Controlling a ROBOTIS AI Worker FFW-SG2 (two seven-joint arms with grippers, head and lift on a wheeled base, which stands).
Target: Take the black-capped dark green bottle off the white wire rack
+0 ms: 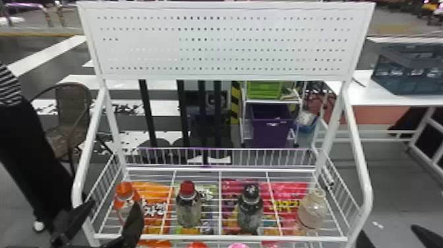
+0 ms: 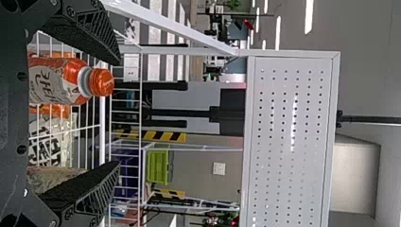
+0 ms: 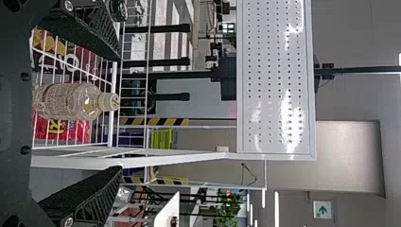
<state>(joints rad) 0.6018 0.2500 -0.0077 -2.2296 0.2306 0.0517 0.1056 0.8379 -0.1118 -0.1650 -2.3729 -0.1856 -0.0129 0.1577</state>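
Black-capped dark green bottle (image 1: 250, 212), three more bottles (image 1: 189, 211) alongside, left claw (image 1: 114, 206), right claw (image 1: 388, 230), both wide open, empty

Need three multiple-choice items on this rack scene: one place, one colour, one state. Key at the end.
1. Where is the black-capped bottle?
A) far left
B) between the red-capped bottle and the pale-capped bottle
C) on the floor

2. Cap colour of the leftmost bottle?
A) orange
B) blue
C) green

3. State of the left gripper?
A) shut on a bottle
B) shut, empty
C) open

Key:
1 B: head view shows those neighbours either side.
2 A: its cap is plainly orange.
3 C: left wrist view shows its fingers wide apart.
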